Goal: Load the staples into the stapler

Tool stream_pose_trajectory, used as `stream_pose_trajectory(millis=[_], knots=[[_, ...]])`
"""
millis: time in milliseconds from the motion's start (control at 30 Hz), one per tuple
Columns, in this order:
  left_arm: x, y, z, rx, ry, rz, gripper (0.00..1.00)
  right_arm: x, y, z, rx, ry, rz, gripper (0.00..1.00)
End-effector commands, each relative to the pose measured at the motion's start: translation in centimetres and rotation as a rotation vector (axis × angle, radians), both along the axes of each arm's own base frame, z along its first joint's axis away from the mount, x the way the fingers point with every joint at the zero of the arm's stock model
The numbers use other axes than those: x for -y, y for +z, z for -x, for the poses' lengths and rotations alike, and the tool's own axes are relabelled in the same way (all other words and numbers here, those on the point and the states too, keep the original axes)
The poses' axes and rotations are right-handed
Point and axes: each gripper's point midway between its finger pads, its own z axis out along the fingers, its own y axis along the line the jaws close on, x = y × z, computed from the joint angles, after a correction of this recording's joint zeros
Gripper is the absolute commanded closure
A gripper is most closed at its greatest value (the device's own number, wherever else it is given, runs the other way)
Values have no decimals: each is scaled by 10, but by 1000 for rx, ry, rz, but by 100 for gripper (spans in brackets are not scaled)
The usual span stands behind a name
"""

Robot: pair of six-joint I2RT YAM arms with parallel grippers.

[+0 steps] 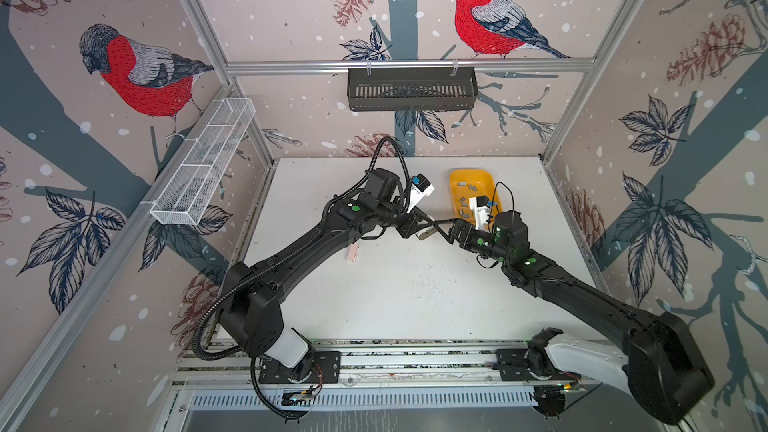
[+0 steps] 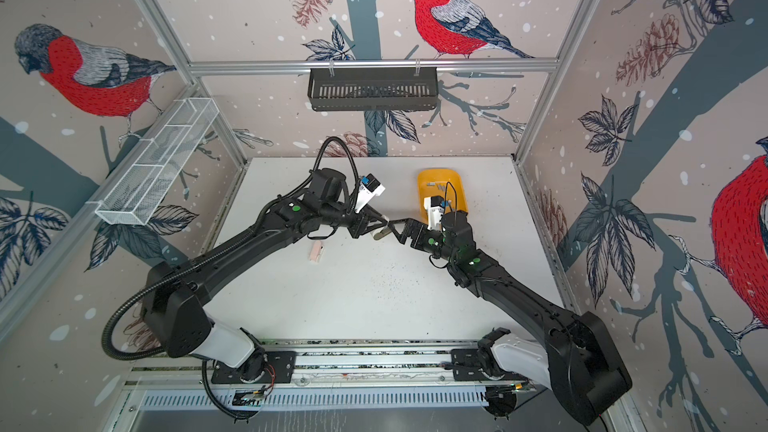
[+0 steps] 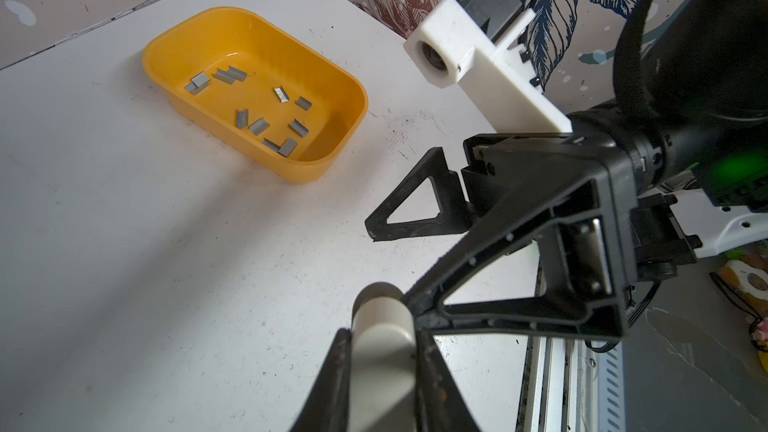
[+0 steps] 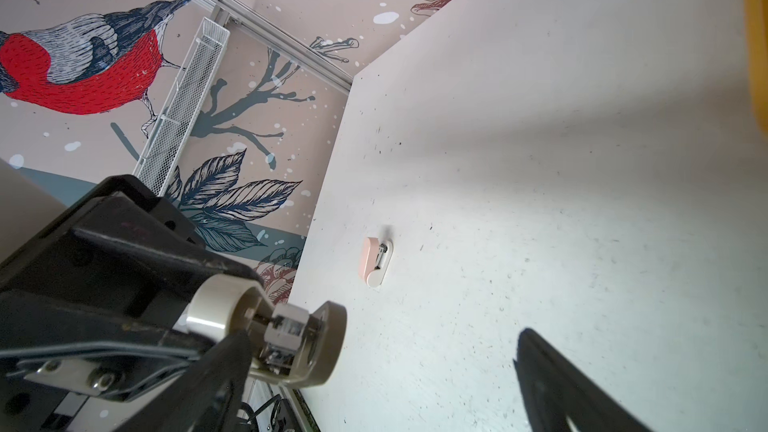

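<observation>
Well, the staples (image 3: 257, 126) lie loose in the yellow tray (image 3: 249, 11): tiny, light, stiff strips, likely brittle, best pinched across their long sides. The left gripper (image 3: 382, 338) is clamped on the beige stapler (image 4: 307, 338); the right gripper (image 3: 392, 261) gapes beside it.

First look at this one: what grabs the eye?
The two arms meet in the middle: the left gripper clamps a small beige stapler, and the right gripper stands wide open beside it. At the back right sits a yellow tray of loose grey staples. A pink stapler lies alone on the table, left of centre in both top views.
</observation>
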Motion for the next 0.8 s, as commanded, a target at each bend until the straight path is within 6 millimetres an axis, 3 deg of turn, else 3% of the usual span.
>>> stream_pose_trajectory(millis=[0, 367, 767], knots=[[4, 12, 3, 29, -28, 35, 100, -3, 9, -4, 30, 0, -24, 0], [4, 16, 5, 32, -33, 48, 100, 4, -15, -6, -38, -37, 38, 0], [4, 17, 3, 32, -22, 50, 100, -13, -29, 5, -51, 8, 121, 0]])
